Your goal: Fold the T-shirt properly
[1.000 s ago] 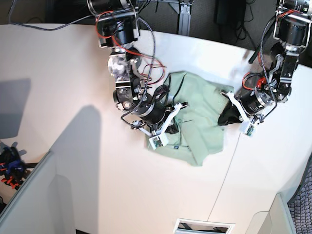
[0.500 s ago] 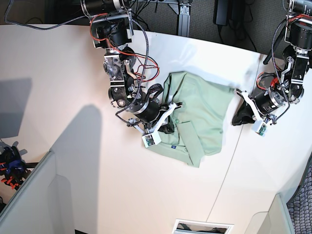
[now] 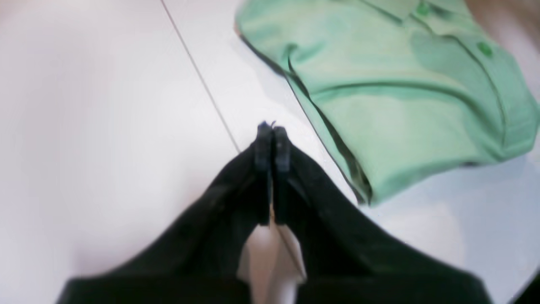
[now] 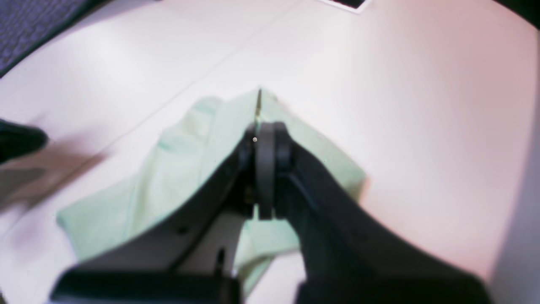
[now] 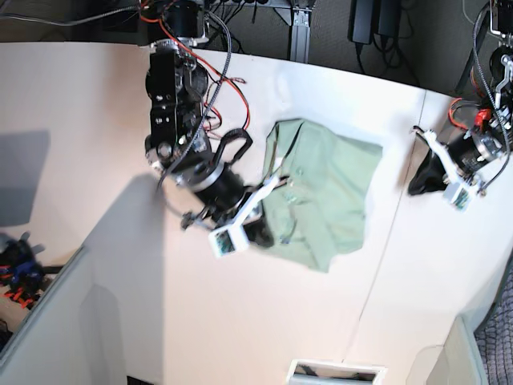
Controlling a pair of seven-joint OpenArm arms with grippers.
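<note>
Base view, from its left: the right gripper (image 5: 268, 215) sits at the near left edge of the pale mint-green collared cloth T-shirt (image 5: 329, 196), which lies partly folded on the off-white curved table (image 5: 96, 104). In the right wrist view that gripper's (image 4: 263, 135) black fingers (image 4: 278, 147) are closed together on nothing, held above the shirt's (image 4: 185, 156) fabric, the cloth spreading out to both sides beneath them. Red and black cables (image 5: 220, 88) hang from the arm behind it. Further right, past the shirt and across a thin seam in the tabletop (image 5: 385, 241), the left gripper (image 5: 421, 172) stands well apart from the cloth. In the left wrist view its (image 3: 270, 135) fingers (image 3: 261, 152) are closed together on nothing, over the seam (image 3: 198, 76), with the shirt's (image 3: 392, 97) buttoned collar end lying ahead and to one side.
</note>
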